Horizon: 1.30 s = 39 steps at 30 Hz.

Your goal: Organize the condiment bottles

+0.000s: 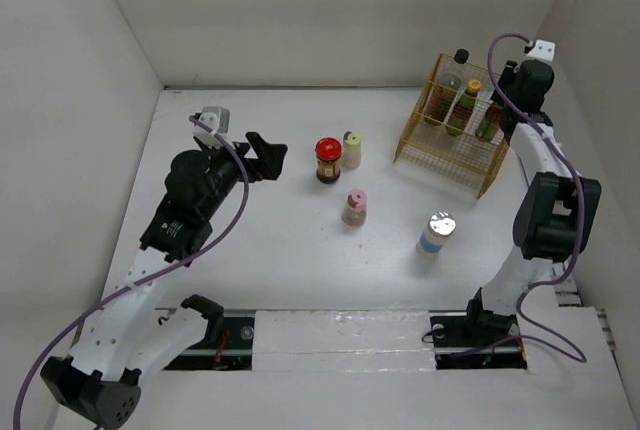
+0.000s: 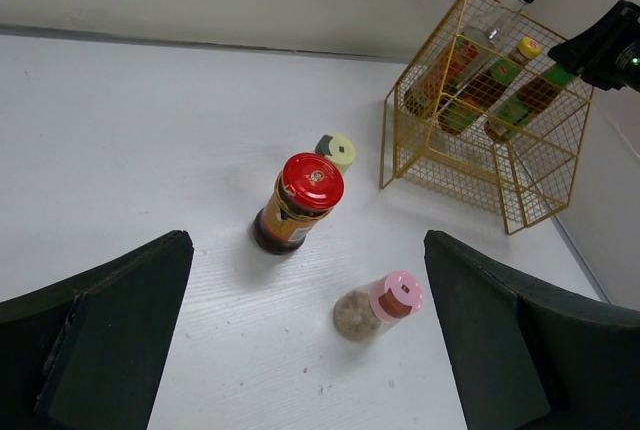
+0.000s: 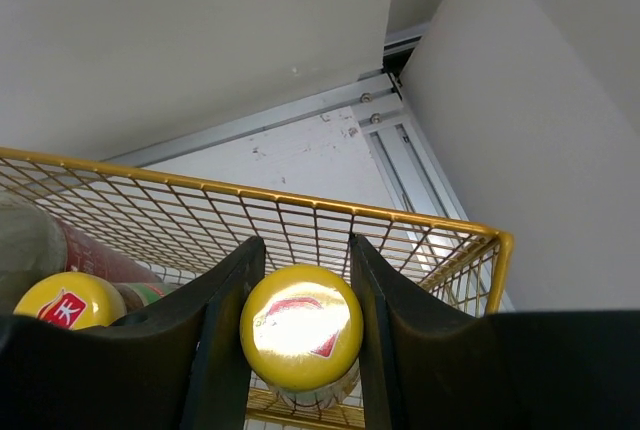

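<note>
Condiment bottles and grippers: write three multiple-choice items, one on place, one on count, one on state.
1. The right gripper is: A over the basket; B folded at its own base; C out of view.
2. Bottles outside the basket: A two; B four; C six.
3. The left gripper is: A shut on a jar; B open, empty; C out of view.
Answers: 1 A: its fingers clasp a yellow-capped bottle in the basket. 2 B: red-lidded jar, cream bottle, pink-capped bottle, silver-lidded bottle. 3 B: spread wide, nothing held.
</note>
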Available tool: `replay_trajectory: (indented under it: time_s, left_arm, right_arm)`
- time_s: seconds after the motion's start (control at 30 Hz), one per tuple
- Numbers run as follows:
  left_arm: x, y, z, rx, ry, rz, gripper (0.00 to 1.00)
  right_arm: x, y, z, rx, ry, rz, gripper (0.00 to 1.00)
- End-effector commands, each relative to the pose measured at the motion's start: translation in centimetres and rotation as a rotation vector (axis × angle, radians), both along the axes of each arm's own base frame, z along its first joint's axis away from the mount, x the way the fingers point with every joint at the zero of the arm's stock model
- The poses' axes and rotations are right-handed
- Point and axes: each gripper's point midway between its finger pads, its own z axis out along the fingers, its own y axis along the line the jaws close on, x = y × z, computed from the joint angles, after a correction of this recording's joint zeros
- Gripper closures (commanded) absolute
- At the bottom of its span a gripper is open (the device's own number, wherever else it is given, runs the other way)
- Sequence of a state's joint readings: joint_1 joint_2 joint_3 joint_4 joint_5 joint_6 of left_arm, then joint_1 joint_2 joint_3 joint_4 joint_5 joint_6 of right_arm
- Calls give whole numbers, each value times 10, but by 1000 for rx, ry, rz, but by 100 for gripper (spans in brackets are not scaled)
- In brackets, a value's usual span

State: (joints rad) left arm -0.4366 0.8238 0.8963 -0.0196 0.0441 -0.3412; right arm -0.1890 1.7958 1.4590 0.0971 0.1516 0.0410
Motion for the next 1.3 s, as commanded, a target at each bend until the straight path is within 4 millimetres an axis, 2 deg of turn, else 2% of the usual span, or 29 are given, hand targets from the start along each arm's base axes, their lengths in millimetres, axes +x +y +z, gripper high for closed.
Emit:
replay_trajectory:
  time_s: [0.0, 0.03, 0.13, 0.17, 0.2, 0.4, 0.5, 0.53, 0.67, 0.7, 0.77, 0.8, 0.9, 0.93, 0.97, 1.0, 1.03, 1.07, 1.1, 1.13, 1.17, 1.2, 1.27]
  left_arm:
    - [1, 0, 17, -8, -48, -2, 3]
    - [2, 2, 17, -8, -48, 7, 3]
    - [2, 2, 17, -8, -48, 7, 3]
    - [2, 2, 17, -8, -48, 7, 3]
    - [2, 2, 17, -8, -48, 7, 3]
    - [1, 0, 17, -8, -48, -2, 3]
    - [4, 1, 14, -4, -40, 7, 3]
    - [4, 1, 14, -4, -40, 7, 3]
    - [2, 2, 17, -8, -48, 7, 3]
    - [2, 2, 17, -8, -48, 7, 3]
    - [2, 2, 17, -8, -48, 7, 3]
    - [2, 2, 17, -8, -48, 7, 3]
    - [2, 2, 17, -8, -48, 7, 3]
    - [2, 2, 17, -8, -48, 7, 3]
    - [2, 3, 17, -7, -48, 16, 3]
    - [2, 3, 17, -7, -48, 17, 3]
    - [3, 5, 17, -6, -49, 29, 3]
    - [3, 5, 17, -6, -49, 29, 5]
    - [3, 5, 17, -15, -45, 29, 7]
    - [4, 6, 17, -14, -45, 38, 9]
    - [4, 6, 17, -14, -45, 39, 12]
    - [5, 7, 17, -14, -45, 48, 20]
    - [6, 10, 17, -13, -46, 63, 31]
  right_arm:
    - [2, -4, 76, -46, -237, -35, 87]
    - [4, -5, 67, -44, -224, -35, 85]
    - [4, -5, 67, -35, -227, -37, 74]
    - [3, -4, 60, -33, -214, -37, 71]
    - [3, -4, 60, -33, -213, -37, 65]
    - [4, -4, 47, -8, -192, -40, 59]
    - [3, -8, 47, -1, -195, -50, 51]
    - [1, -8, 52, -2, -204, -50, 47]
    - [-6, -6, 67, 2, -233, -51, 44]
    - [-6, -6, 64, 4, -221, -51, 43]
    - [-13, -5, 78, 0, -244, -51, 43]
    - [-21, -3, 98, 3, -283, -51, 42]
    - [-35, 5, 125, 6, -339, -49, 42]
    - [-44, 17, 147, 4, -383, -19, 44]
    - [-47, 30, 152, 7, -391, 23, 50]
    - [-48, 53, 160, 3, -406, 86, 66]
    - [-54, 71, 168, 6, -422, 142, 78]
    - [-54, 97, 174, 13, -430, 241, 88]
    - [-53, 137, 168, 31, -419, 345, 94]
    - [-54, 162, 162, 43, -405, 413, 99]
    - [-56, 187, 157, 54, -395, 477, 99]
    - [-62, 236, 153, 74, -383, 610, 99]
    - [-64, 281, 125, 98, -313, 696, 92]
